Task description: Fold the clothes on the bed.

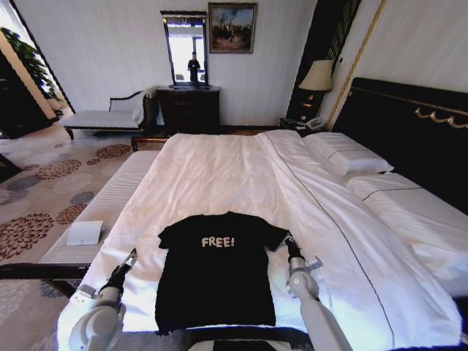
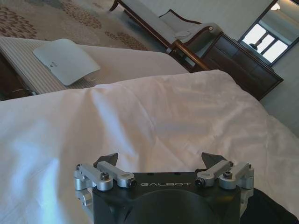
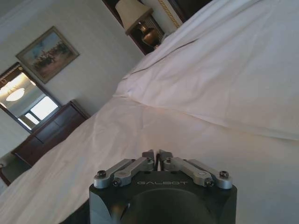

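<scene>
A black T-shirt [image 1: 216, 281] printed "FREE!" lies flat and spread out on the white bed [image 1: 219, 168], near its foot edge. My left gripper [image 1: 131, 256] hovers just left of the shirt's left sleeve. In the left wrist view it [image 2: 159, 158] stands open over bare sheet, with a corner of the shirt [image 2: 273, 210] beside it. My right gripper [image 1: 290, 243] sits at the edge of the shirt's right sleeve. In the right wrist view it [image 3: 157, 154] is shut, fingertips together, with no cloth seen between them.
White pillows [image 1: 344, 152] lie against the dark headboard [image 1: 409, 124] on the right. A striped bench [image 1: 110, 197] runs along the bed's left side with a flat white object [image 1: 85, 232] on it. A chaise [image 1: 110, 117], dresser [image 1: 189, 108] and lamp [image 1: 317, 75] stand at the far wall.
</scene>
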Robot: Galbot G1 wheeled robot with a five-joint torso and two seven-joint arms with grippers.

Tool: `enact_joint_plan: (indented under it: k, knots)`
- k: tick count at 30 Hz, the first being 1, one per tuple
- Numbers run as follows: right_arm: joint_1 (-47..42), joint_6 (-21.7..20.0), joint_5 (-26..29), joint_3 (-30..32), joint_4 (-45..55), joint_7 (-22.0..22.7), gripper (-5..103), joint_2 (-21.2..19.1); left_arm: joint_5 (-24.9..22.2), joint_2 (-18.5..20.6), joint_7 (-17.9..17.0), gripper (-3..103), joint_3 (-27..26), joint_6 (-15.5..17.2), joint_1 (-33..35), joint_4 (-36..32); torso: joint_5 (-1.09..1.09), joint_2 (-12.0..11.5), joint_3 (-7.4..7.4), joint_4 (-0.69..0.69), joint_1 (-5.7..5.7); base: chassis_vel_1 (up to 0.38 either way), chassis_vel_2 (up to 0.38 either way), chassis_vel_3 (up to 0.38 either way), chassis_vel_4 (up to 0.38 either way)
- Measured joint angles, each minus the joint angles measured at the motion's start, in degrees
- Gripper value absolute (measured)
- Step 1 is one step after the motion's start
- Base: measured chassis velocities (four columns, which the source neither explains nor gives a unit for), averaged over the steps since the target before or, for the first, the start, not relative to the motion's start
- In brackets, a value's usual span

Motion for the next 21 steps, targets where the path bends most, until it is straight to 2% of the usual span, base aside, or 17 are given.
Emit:
enact_joint_plan:
  k: [2,5,6,7,8,10,13,17,19,21]
  knots:
    - [-0.8,-0.3,0.0,0.0,0.8,0.6,19,0.0,0.0,-0.1,0.0,100,0.0,0.0,0.0,0.0,0.0,0.0,0.0,0.0,0.0,0.0,0.0,0.0,0.0]
    - [-2.0,-0.8,0.1,0.0,2.1,1.7,19,0.2,0.0,-0.2,0.0,100,0.0,0.0,0.1,0.0,0.0,0.0,0.0,0.0,0.0,0.0,0.0,0.0,0.0]
    - [-2.7,-1.0,0.2,0.0,2.9,2.5,29,0.3,0.0,-0.3,0.0,100,0.1,-0.1,0.1,0.0,-0.01,0.0,0.0,0.0,0.0,0.0,0.0,0.0,0.0]
    - [-3.6,-1.1,0.6,-0.1,3.7,3.4,35,0.4,0.0,-0.3,0.0,100,0.1,-0.1,0.1,0.0,-0.01,0.0,0.0,0.0,0.0,0.0,0.0,0.0,0.0]
    - [-3.6,-1.1,0.6,-0.1,3.7,3.4,35,0.4,0.0,-0.3,0.0,100,0.1,-0.1,0.1,0.0,-0.01,0.0,0.0,0.0,0.0,0.0,0.0,0.0,0.0]
    - [-5.9,-1.9,2.3,-0.4,6.2,5.2,45,0.9,0.0,-0.4,0.0,100,0.1,-0.1,0.2,-0.1,0.0,0.0,0.0,0.0,0.0,0.0,0.0,0.0,0.0]
    - [-8.2,-3.1,4.8,-0.8,9.1,6.8,50,1.3,0.0,-0.4,0.0,100,0.1,-0.2,0.4,-0.1,-0.01,0.0,0.0,0.0,0.0,0.0,0.0,0.0,0.0]
    - [-11.0,-5.1,7.7,-1.7,13.1,8.4,73,2.2,0.1,-0.5,0.0,100,0.1,-0.2,0.6,-0.3,0.0,0.0,-0.01,-0.01,0.0,0.0,0.0,0.0,0.0]
    - [-11.3,-5.4,8.2,-1.9,13.6,8.5,73,2.3,0.1,-0.6,0.0,100,0.2,-0.2,0.7,-0.4,-0.01,0.0,-0.01,0.0,0.0,0.0,0.0,0.0,0.0]
    - [-11.5,-5.8,9.2,-2.3,14.1,8.7,84,2.6,0.3,-0.7,0.0,100,0.3,-0.2,0.8,-0.6,-0.01,0.0,-0.01,0.0,0.0,0.0,0.0,0.0,0.0]
